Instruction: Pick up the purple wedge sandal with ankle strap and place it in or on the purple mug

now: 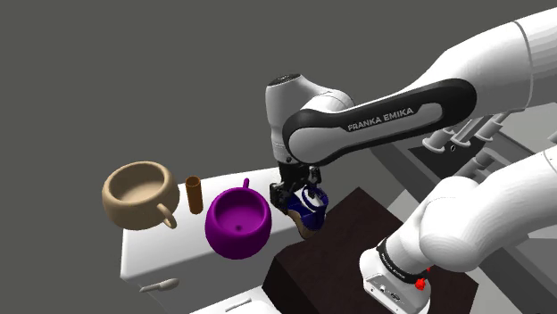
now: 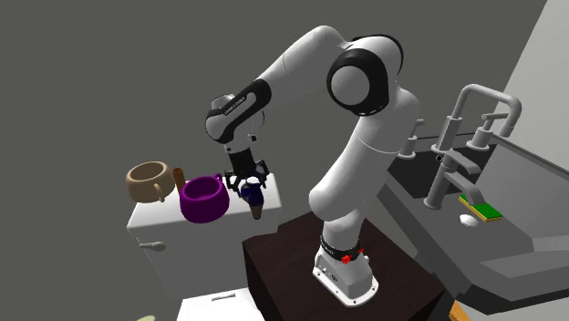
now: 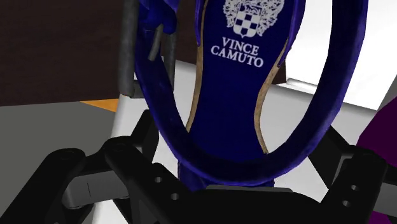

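The sandal (image 1: 311, 212) is dark blue-purple with a tan wedge sole and an ankle strap. It hangs tilted in the air, with my gripper (image 1: 299, 191) open around it from above. The purple mug (image 1: 238, 223) stands on the white cabinet top (image 1: 170, 254), just to the shoulder view's left of the sandal and a little lower. In the second exterior view the sandal (image 2: 253, 194) hangs beside the mug (image 2: 203, 199), past the cabinet's edge. In the wrist view the sandal's insole (image 3: 245, 83) reads "Vince Camuto" above my gripper (image 3: 232, 188), and the mug's edge (image 3: 382, 137) shows beside it.
A beige mug (image 1: 138, 194) and a brown upright cylinder (image 1: 195, 194) stand beyond the purple mug. My dark stand (image 1: 330, 259) lies below the sandal. A sink counter with a grey faucet (image 2: 456, 137) and a green sponge (image 2: 481, 208) lies at the second exterior view's right.
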`<move>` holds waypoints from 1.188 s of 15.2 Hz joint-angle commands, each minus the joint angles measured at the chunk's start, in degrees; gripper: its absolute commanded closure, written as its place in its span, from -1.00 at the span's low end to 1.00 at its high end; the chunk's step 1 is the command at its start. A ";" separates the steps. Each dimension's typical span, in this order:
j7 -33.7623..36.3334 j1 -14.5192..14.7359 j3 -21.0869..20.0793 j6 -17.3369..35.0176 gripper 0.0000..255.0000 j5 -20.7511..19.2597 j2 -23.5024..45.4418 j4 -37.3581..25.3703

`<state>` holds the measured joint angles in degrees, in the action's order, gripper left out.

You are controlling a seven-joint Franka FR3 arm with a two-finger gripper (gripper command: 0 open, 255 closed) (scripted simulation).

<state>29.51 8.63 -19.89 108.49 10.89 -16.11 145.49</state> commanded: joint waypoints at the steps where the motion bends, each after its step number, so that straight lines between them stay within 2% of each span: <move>1: 0.02 0.11 -0.21 1.60 -1.00 0.17 0.39 1.20; 10: 0.01 0.20 -0.37 2.90 -1.00 0.32 0.68 2.21; 11: 0.01 0.20 -0.37 2.90 1.00 0.32 0.68 2.21; 18: 0.01 0.20 -0.37 2.90 1.00 0.32 0.68 2.21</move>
<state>29.51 8.83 -20.26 111.39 11.21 -15.43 147.71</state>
